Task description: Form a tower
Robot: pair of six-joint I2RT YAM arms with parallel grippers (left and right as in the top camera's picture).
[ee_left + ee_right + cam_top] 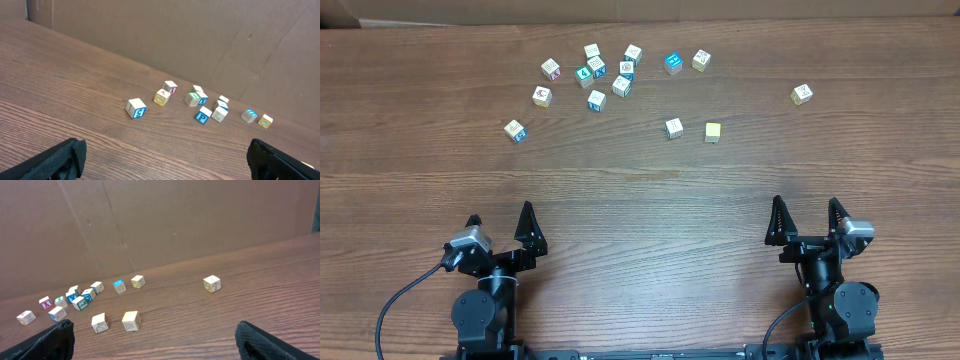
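Small pale printed wooden cubes (596,99) lie scattered, mostly clustered.

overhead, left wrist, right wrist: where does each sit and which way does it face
Overhead: above the table, looking straight down; left tool and right tool, both open, at the bottom.
Left wrist: low behind the left tool, facing forward at the cube cluster; own fingers at bottom corners.
Right wrist: same behind the right tool, facing the yellow cube; own fingers likewise.
Both wrist views share the blue-topped cube.
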